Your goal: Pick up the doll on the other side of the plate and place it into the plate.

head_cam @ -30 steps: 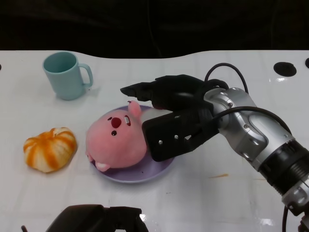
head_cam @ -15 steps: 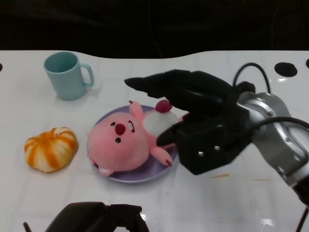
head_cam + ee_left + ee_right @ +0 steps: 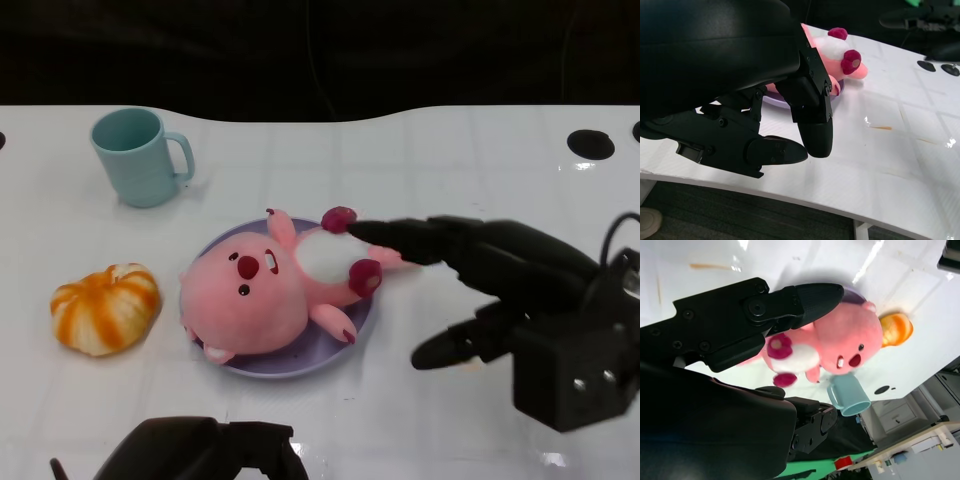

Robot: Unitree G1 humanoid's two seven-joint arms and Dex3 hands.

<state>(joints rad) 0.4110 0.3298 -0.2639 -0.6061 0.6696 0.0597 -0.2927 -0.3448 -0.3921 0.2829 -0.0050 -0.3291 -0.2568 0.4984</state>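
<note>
The soft pink plush doll (image 3: 275, 292) lies on its back in the round lilac plate (image 3: 338, 352), feet hanging over the rim. The right hand (image 3: 490, 290) hovers just beside it, fingers spread and holding nothing. To finish well, it should pull away level, clear of the feet. The left hand (image 3: 200, 452) rests low, fingers curled, empty. Nearby stand a glossy teal mug (image 3: 140, 156) and a ribbed orange bread bun.

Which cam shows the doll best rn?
Head view: the pink doll lies almost fully visible on the purple plate. Right wrist view shows it too, but that hand's fingers overlap it. Left wrist view catches only its feet and belly behind the left hand.
</note>
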